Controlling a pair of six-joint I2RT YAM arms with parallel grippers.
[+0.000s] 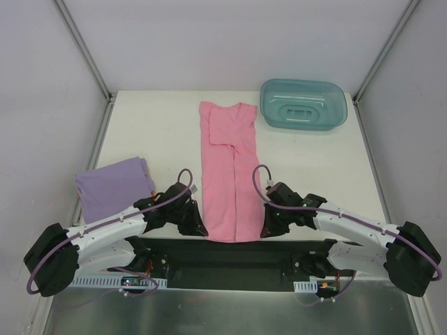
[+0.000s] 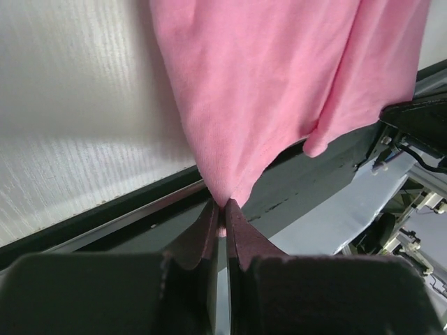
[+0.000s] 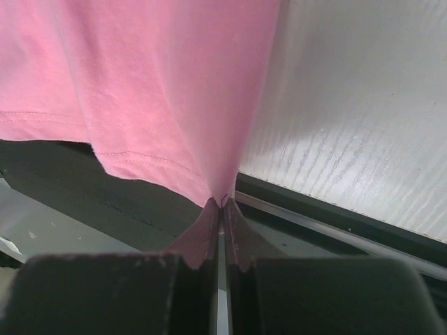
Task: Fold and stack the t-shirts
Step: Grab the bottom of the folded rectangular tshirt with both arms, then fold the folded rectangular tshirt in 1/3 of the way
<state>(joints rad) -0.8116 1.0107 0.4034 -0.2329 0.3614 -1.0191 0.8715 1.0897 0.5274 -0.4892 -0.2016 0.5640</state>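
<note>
A pink t-shirt point(image 1: 229, 174) lies as a long narrow strip down the middle of the table, collar at the far end, hem at the near edge. My left gripper point(image 1: 201, 230) is shut on its near left hem corner, and the pink cloth point(image 2: 265, 91) bunches into the closed tips point(image 2: 223, 207). At the near right corner my right gripper point(image 1: 265, 230) is shut on the hem point(image 3: 154, 91), pinched at its tips point(image 3: 221, 204). A lavender t-shirt point(image 1: 114, 185) lies folded at the left side of the table, apart from both grippers.
A translucent teal tub point(image 1: 303, 104) stands at the back right of the table. The black base plate point(image 1: 230, 255) runs along the near edge under both arms. White walls close in the left and right sides.
</note>
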